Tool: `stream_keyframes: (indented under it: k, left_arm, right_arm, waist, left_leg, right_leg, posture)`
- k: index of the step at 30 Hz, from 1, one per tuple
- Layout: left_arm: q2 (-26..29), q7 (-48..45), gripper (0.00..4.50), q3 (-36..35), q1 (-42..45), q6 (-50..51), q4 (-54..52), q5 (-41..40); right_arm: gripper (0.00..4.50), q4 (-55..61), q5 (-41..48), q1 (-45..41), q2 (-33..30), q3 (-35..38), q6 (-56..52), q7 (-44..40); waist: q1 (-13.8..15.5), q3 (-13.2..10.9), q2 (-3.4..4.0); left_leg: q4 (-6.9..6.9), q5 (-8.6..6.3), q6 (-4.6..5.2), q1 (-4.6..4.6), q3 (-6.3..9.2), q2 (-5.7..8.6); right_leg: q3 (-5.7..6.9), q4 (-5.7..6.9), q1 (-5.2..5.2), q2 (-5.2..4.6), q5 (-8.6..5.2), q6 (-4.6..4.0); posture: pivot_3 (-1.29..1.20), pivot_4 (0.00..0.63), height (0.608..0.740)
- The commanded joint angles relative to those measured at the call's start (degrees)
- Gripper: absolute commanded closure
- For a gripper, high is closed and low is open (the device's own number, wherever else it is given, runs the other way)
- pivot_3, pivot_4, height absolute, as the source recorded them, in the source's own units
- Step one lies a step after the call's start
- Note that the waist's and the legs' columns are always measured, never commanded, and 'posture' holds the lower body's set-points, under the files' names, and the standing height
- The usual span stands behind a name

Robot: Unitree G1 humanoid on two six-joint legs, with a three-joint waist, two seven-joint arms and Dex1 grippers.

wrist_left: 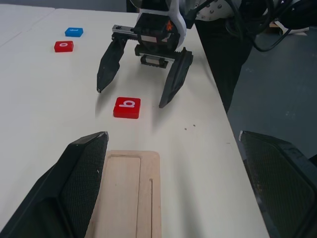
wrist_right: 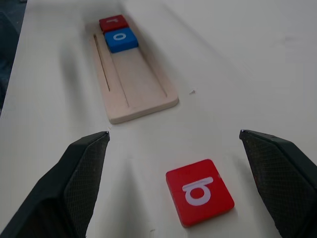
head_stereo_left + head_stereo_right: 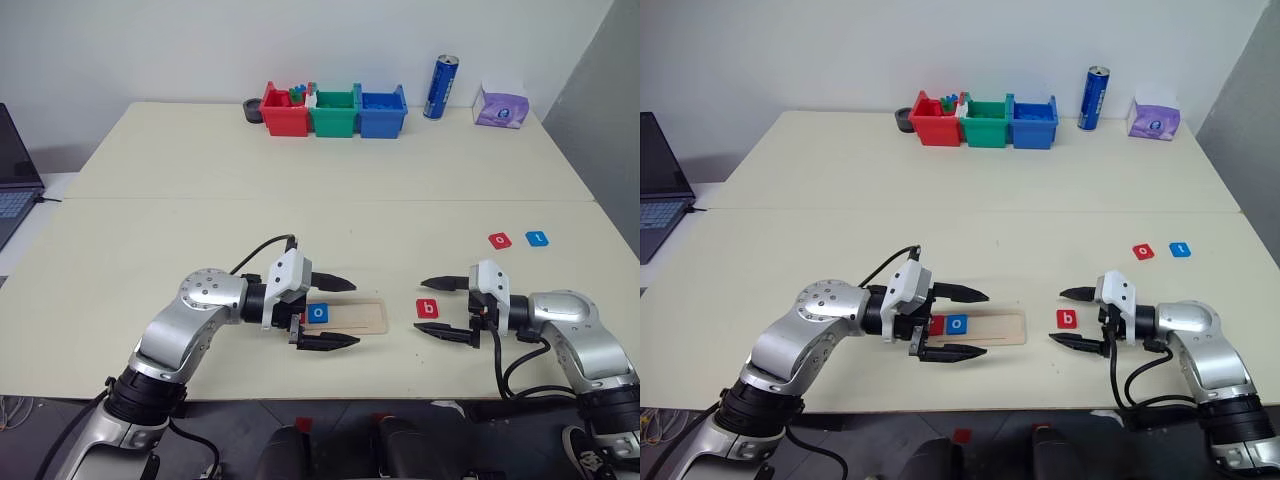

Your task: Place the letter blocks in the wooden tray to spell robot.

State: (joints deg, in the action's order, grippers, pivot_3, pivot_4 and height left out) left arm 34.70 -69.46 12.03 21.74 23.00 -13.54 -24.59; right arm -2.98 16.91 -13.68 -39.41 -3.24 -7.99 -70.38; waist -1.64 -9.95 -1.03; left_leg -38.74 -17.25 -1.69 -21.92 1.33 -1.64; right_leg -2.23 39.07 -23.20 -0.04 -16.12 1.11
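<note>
Wooden tray (image 3: 345, 316) — red r (image 2: 113, 22), blue o (image 3: 317, 312) seated. Red b (image 3: 427, 308) on desk (image 3: 300, 220) between right pincer's (image 3: 447, 309) spread fingers — ungrasped. Left pincer (image 3: 345, 312) released over tray.

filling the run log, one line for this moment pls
tray: r, o placed | red b: on table | right end effector: open around b | left end effector: open over tray

Lab/office: worktables (image 3: 300, 170), laptop (image 3: 15, 170)

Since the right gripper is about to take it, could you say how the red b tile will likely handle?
The b tile looks stiff and flat, so it should slide, not roll. Lying low on the table, it may be hard to get under.
</note>
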Motion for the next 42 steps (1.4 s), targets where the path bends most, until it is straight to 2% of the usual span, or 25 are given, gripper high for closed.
stream_keyframes:
  k: [1,17,26,33,42]
  left_arm:
    - [-0.33,-0.57,0.0,0.32,1.04,-1.38,-0.54,0.02]
    - [-1.43,-1.3,0.0,1.21,2.16,-2.21,0.67,0.75]
    - [-1.28,-1.46,0.0,1.17,2.11,-2.16,0.45,0.72]
    - [-0.24,-2.94,0.0,-0.81,1.27,-5.48,2.06,0.51]
    - [7.86,-5.65,0.0,-8.28,-6.71,-9.61,4.02,-0.46]
  right_arm:
    - [0.02,-2.32,-1.07,-0.45,-0.79,-0.33,3.61,-1.62]
    - [0.02,-12.73,-3.2,-5.26,1.5,-3.26,6.56,-2.52]
    - [3.02,-16.9,-3.96,-6.52,0.68,-2.91,9.5,-3.62]
    - [3.03,-9.21,-2.35,-7.88,2.37,-3.81,5.55,-3.12]
    - [3.03,1.19,-1.33,-13.8,10.34,-9.07,-3.44,0.04]
  waist:
    - [0.0,0.0,0.0]
    - [0.0,0.0,0.0]
    - [0.0,0.01,0.01]
    - [-0.08,0.01,0.02]
    - [-0.15,-0.02,0.06]
  left_leg:
    - [0.0,0.0,0.0,0.0,0.0,0.0]
    - [-0.06,0.0,-0.01,0.01,-0.01,-0.01]
    - [-0.08,0.0,-0.01,0.02,0.0,-0.01]
    - [-0.08,0.01,-0.01,0.03,-0.01,-0.02]
    - [-0.07,0.0,-0.01,0.12,0.03,-0.09]
  right_leg:
    - [0.0,0.0,0.0,0.0,0.0,0.0]
    - [-0.02,0.06,0.01,-0.02,0.01,-0.01]
    - [0.0,0.08,0.02,-0.02,0.02,-0.02]
    - [-0.01,0.1,0.02,-0.02,0.02,-0.02]
    - [0.01,0.33,-0.05,0.01,0.0,-0.07]
  posture:
    - [0.0,0.15,0.74]
    - [0.0,0.15,0.74]
    - [0.0,0.15,0.74]
    - [0.0,0.15,0.74]
    - [0.0,0.15,0.74]
